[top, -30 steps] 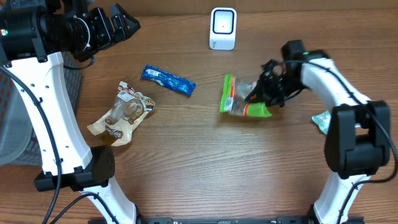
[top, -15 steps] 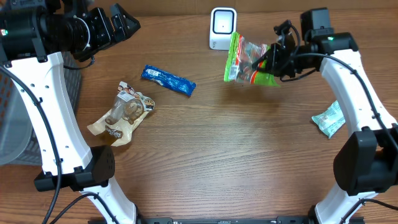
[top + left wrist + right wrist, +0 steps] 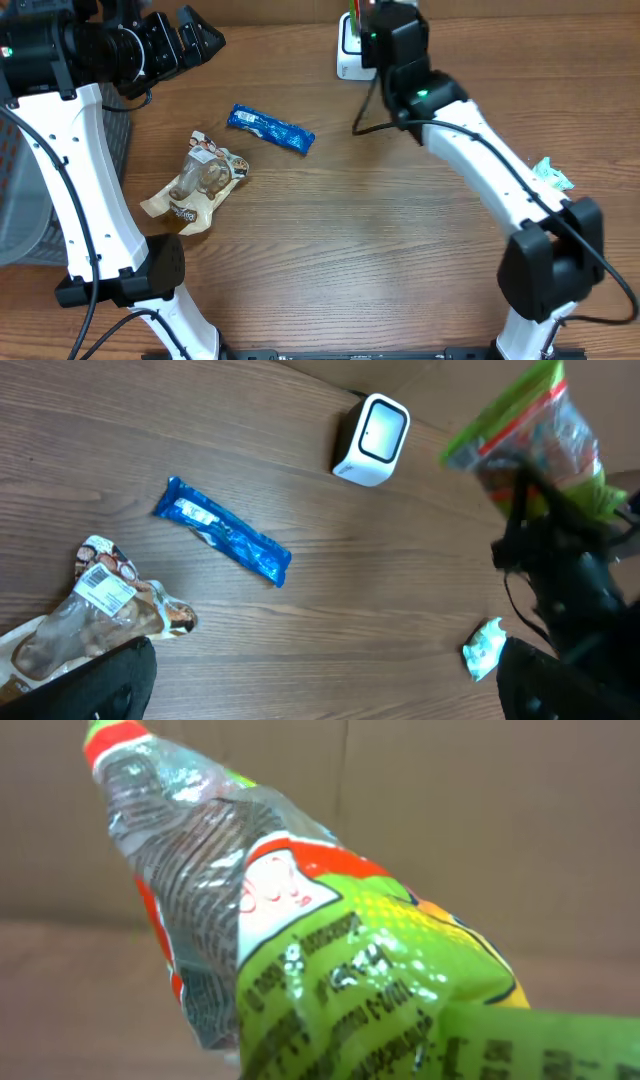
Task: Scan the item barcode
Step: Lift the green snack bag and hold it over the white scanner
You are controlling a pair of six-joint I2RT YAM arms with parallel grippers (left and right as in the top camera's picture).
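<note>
1. The green snack packet (image 3: 535,435) is up in the air at the back of the table (image 3: 380,260), near the white scanner (image 3: 372,440). In the overhead view the right arm hides all of it except a green sliver at the top edge.
2. The right wrist camera is filled by the packet's clear ribbed film, red trim and green printed panel. The print is too blurred to read.
3. The right gripper (image 3: 528,500) is clamped shut on the packet's lower end, so the packet stands up above the fingers.
4. The scanner sits upright on the table with its pale window facing up and forward.
5. The left gripper (image 3: 205,35) hangs at the far left, its fingers spread fully apart with nothing between them.
6. A blue wrapped bar (image 3: 270,130) lies at an angle left of the scanner.
7. A brown-and-white snack bag (image 3: 195,180) lies below and left of the bar.
8. A teal packet (image 3: 552,175) lies near the right edge, well apart from the rest.
</note>
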